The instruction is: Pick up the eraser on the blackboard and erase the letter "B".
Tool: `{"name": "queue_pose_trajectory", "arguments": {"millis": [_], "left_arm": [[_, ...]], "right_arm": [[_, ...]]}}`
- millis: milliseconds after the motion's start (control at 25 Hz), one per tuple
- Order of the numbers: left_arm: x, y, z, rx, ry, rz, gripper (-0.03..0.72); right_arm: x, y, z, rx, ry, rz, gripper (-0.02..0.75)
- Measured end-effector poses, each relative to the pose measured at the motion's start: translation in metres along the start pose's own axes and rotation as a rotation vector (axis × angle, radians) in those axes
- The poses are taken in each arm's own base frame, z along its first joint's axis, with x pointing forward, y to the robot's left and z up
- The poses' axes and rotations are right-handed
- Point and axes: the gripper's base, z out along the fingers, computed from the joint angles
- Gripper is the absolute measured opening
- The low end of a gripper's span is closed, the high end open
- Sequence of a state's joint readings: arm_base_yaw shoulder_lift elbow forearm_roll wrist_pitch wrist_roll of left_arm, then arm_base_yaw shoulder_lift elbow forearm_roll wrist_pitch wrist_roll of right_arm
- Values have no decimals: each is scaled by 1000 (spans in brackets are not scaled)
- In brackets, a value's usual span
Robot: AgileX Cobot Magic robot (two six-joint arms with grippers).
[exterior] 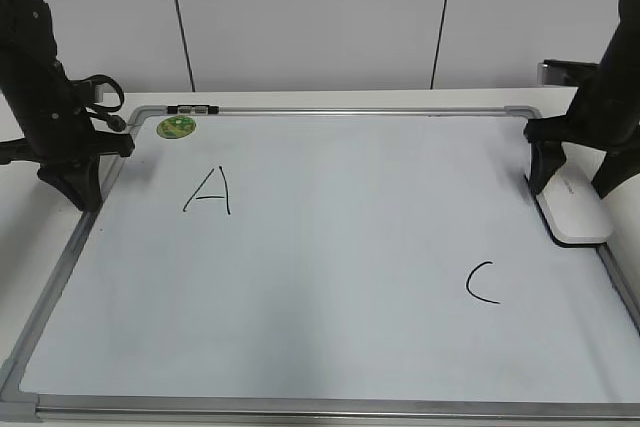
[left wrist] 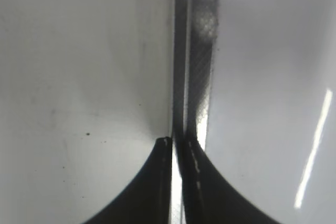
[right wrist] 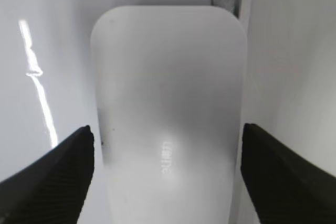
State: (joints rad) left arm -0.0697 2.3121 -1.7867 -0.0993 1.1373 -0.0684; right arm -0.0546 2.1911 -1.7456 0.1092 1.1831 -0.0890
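The blackboard (exterior: 330,247) lies flat, marked A (exterior: 209,191) and C (exterior: 482,283). At its right edge rests the eraser (right wrist: 168,124), between the right gripper's (right wrist: 167,156) spread jaws. The left gripper (left wrist: 177,148), jaws together, sits over the left frame.

My right gripper (right wrist: 167,174) straddles the eraser (exterior: 578,209) at the table's right edge, jaws spread with slim gaps on both sides. My left gripper (exterior: 82,187) blocks the blackboard (exterior: 330,277) frame near the far-left corner. Between them the board lies open, marked only by flat letters.
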Motion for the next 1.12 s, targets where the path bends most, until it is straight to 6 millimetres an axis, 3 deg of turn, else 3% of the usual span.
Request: {"name": "queue_pose_trajectory", "arguments": {"millis": [240,320,400,560,640,920,1120], "left_arm": [[-4,-1,-4,0,14,3,27],[-7,-2,-9,4,4,4,61],[-12,-4,-22,16,-30,5,146],[-16,-10,-55,34,-119,14,409],[-15,-10,-65,36,-142,16,492],[-5,-13,-105,33,-220,30,538],[18,-20,-140,-24,-273,79,538]], "right_arm": [[-12,2,-22,2,-63,4,660],[-13,2,-24,2,-72,5,660],[-13,2,-25,2,-72,7,660],[-13,3,-25,-9,-70,12,637],[-13,4,-26,-14,-72,14,608],[-1,9,-65,-16,-145,24,559],[40,21,-95,-16,-151,9,556]]}}
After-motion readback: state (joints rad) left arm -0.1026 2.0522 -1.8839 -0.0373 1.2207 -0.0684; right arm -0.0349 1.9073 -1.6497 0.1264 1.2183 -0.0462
